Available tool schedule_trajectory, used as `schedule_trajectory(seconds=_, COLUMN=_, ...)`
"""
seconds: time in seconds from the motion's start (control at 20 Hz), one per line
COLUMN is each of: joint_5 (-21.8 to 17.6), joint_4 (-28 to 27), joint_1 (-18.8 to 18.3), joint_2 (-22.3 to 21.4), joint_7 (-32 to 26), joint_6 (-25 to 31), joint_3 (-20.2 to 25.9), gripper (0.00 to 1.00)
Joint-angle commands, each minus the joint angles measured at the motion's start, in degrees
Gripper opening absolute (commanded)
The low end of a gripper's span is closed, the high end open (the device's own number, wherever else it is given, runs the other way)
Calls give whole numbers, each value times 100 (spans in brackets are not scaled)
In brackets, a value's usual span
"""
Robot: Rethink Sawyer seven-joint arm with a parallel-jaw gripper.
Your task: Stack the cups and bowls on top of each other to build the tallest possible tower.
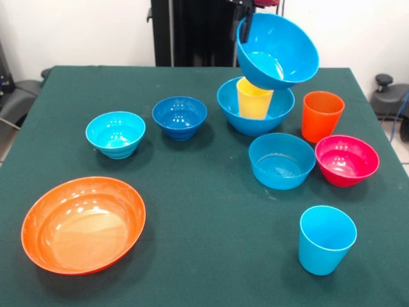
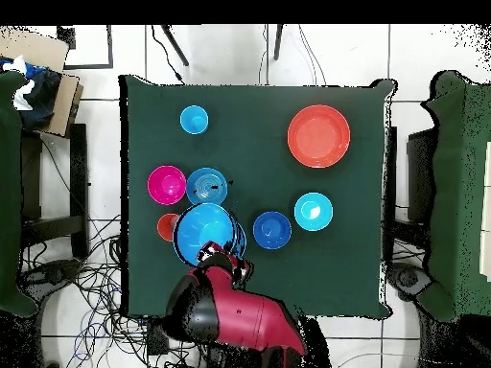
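My gripper (image 1: 245, 29) is shut on the rim of a large blue bowl (image 1: 279, 50) and holds it tilted in the air. Right below it, a second large blue bowl (image 1: 255, 118) stands on the table with the yellow cup (image 1: 254, 99) upright inside. From overhead the held bowl (image 2: 204, 233) hides the cup and most of the second bowl, and the gripper (image 2: 217, 253) sits at its near rim. The orange cup (image 1: 321, 115) stands just right of them. The medium light blue bowl (image 1: 281, 161) and the magenta bowl (image 1: 347, 160) stand in front. The light blue cup (image 1: 326, 240) stands alone at the front right.
The small dark blue bowl (image 1: 179, 117) and the cyan bowl (image 1: 115, 133) stand left of the stack. The wide orange bowl (image 1: 83, 224) lies at the front left. All are on a green cloth table (image 1: 204, 198). Black stands and cables surround the table in the overhead view.
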Motion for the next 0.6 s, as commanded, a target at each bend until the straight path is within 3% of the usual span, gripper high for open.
schedule_trajectory(seconds=0.05, joint_5=-107, joint_4=-160, joint_1=126, joint_2=402, joint_7=463, joint_6=407, joint_3=169, gripper=0)
schedule_trajectory(seconds=0.6, joint_5=-230, joint_4=-158, joint_1=73, joint_2=647, joint_7=442, joint_6=47, joint_3=67, gripper=0)
